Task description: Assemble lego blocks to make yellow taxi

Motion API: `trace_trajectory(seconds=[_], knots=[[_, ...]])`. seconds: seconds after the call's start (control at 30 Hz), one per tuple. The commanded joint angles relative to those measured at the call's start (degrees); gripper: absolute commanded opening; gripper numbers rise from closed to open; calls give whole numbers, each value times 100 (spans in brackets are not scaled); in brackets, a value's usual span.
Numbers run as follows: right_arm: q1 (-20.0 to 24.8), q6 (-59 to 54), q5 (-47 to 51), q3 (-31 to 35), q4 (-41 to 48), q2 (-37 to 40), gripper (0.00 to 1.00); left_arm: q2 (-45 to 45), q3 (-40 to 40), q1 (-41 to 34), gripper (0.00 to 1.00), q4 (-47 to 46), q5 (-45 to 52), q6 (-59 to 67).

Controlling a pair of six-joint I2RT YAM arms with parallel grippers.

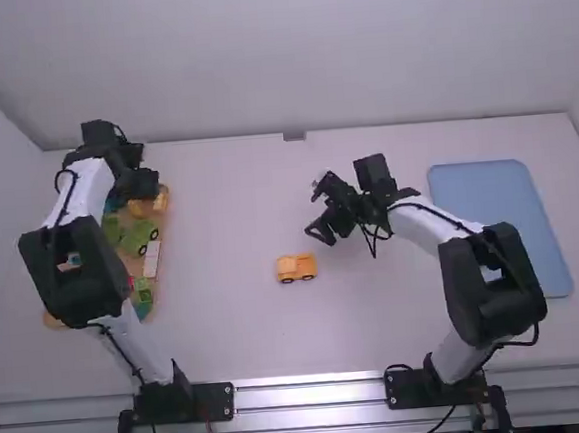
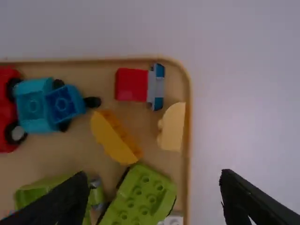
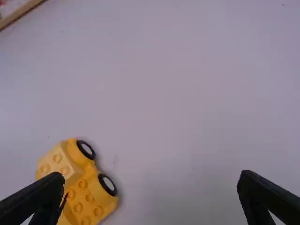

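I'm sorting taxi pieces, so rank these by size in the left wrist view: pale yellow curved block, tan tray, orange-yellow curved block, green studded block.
Largest to smallest:
tan tray
green studded block
orange-yellow curved block
pale yellow curved block

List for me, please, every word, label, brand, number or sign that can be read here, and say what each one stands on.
There is no text to quote: no word, label, number or sign can be read.
Any marks on the studs of the yellow toy car or the green studded block are too small to read.
The tray's rim bears no readable print.
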State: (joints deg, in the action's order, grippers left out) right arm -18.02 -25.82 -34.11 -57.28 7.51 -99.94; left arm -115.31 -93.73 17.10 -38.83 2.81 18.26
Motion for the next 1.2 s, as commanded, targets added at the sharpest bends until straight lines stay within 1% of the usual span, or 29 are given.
trace_trajectory(seconds=[0.0, 0.2, 0.4, 0.43, 0.5, 0.57, 0.6, 0.63, 0.97, 1.17], knots=[[-101, -164, -46, -83, 42, 114, 99, -317, 4, -31, 76, 17, 216, 166], [-144, -162, -39, -83, 50, 114, 99, -673, 4, -7, 74, 227, 214, 66], [-109, -160, -42, -83, 68, 114, 99, -1040, 2, 22, 67, 339, 216, 63], [-87, -162, -55, -83, 68, 114, 99, -1088, 4, 22, 64, 352, 216, 66], [-76, -162, -55, -83, 70, 114, 99, -1106, 4, 24, 63, 354, 214, 68], [-72, -160, -55, -83, 72, 114, 97, -1134, 4, 26, 55, 376, 216, 68], [-74, -155, -55, -83, 72, 114, 99, -1143, 4, 28, 51, 378, 212, 66], [-72, -142, -55, -81, 70, 114, 99, -1150, 4, 57, 46, 402, 216, 63], [-39, -164, -55, -81, 68, 114, 99, -1220, 13, 319, 44, 492, 238, 2], [-116, -216, -57, -81, 70, 114, 99, -1222, 20, 306, 45, 588, 529, 168]])
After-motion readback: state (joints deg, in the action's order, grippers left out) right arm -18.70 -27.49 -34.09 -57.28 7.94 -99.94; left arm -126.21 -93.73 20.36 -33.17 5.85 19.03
